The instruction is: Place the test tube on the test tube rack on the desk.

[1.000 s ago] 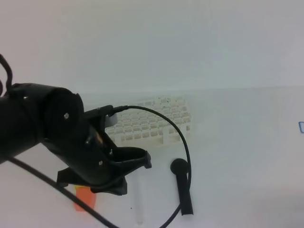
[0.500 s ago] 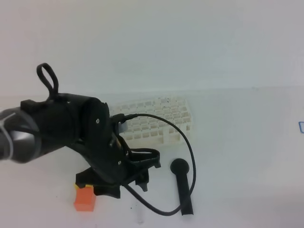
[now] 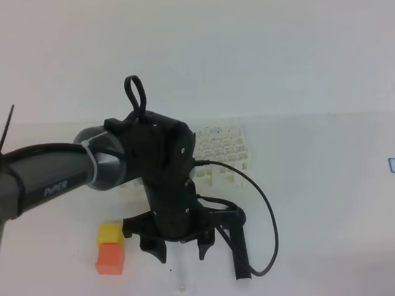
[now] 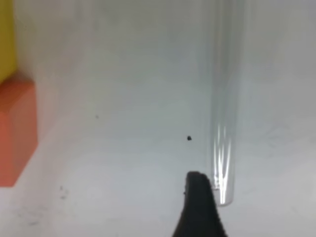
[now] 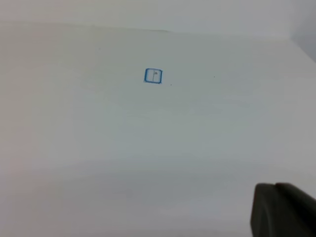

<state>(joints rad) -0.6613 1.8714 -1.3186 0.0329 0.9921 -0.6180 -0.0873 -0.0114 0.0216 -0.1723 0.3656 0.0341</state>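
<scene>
- Straddling: left gripper point(image 3: 179, 250), jaws spread wide and empty, poised over test tube point(image 4: 223, 113) for grasping.
- Test tube: flat on bench point(image 3: 321, 185), unracked.

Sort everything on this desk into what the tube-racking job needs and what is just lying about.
Needed: test tube, lying on the desk; test tube rack; left claw, open above the tube.

Lying about: yellow cube; orange cube; black round-headed stick; small blue square mark.
</scene>
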